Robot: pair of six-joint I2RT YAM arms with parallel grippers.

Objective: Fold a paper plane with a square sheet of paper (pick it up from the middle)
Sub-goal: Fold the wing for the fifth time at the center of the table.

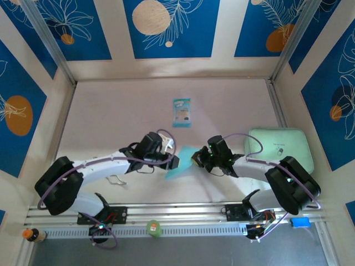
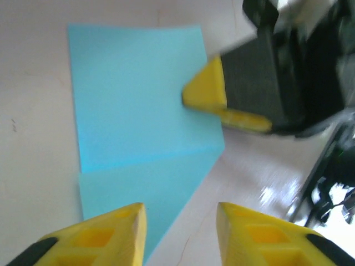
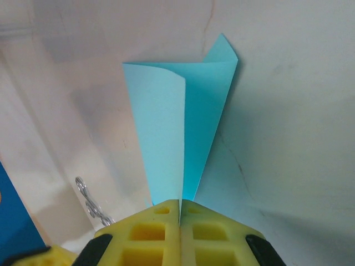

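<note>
The square sheet of paper [image 1: 180, 166] is light blue, folded double, and lies between the two arms at mid-table. My right gripper [image 1: 195, 159] is shut on its right edge; the right wrist view shows the folded sheet [image 3: 183, 133] fanning out from the closed yellow fingertips of the right gripper [image 3: 180, 202]. My left gripper [image 1: 176, 161] hovers at the sheet's left side. In the left wrist view the left gripper [image 2: 180, 213] stands open with nothing between its fingers, above the paper [image 2: 138, 111] and bare table. The right arm's yellow fingertip [image 2: 208, 88] pinches the sheet's right edge.
A teal-and-white packet [image 1: 182, 112] lies farther back at centre. A pale green pad [image 1: 280, 147] sits at the right. A small metal clip [image 1: 115, 180] lies near the left arm, also seen as a clip [image 3: 89, 202] at lower left. Walls enclose the table on three sides.
</note>
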